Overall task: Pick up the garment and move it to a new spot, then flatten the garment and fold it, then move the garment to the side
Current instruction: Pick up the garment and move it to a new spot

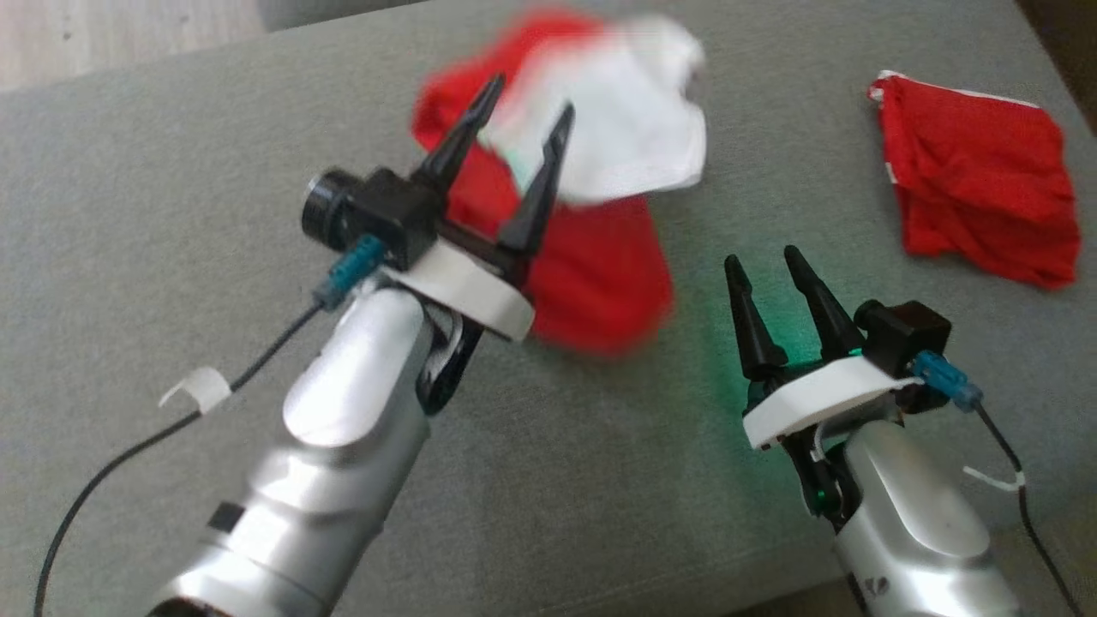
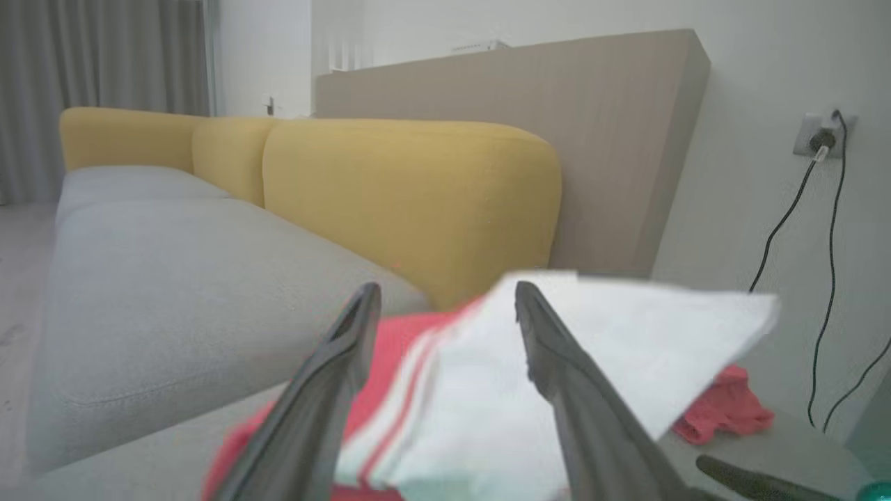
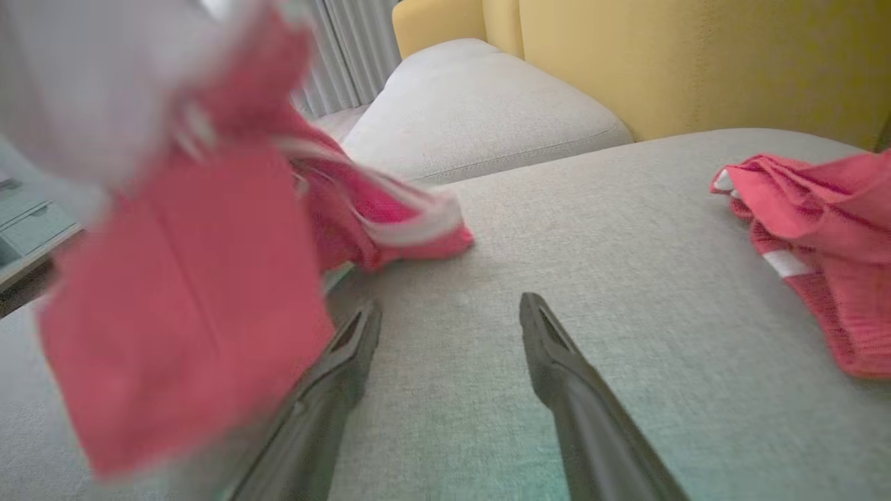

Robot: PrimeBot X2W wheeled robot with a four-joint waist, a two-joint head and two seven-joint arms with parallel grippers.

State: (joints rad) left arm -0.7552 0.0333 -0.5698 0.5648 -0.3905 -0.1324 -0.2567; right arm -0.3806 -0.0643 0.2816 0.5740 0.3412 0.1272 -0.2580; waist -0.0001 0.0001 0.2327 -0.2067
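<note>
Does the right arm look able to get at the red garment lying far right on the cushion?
Probably yes: the right arm has open jaws, and only bare grey cushion lies between it and the red garment.

The left claw (image 1: 532, 96) sits at upper centre, fingers spread wide, tips over the white part of a blurred red and white garment (image 1: 600, 274). No cloth is pinched between them. The garment spreads from the top centre down to mid-frame on the grey cushion (image 1: 171, 171). At lower right the right claw (image 1: 761, 257) has its fingers apart above bare cushion, with a green glow at their base. A second red garment (image 1: 977, 188) lies crumpled at upper right, well apart.
</note>
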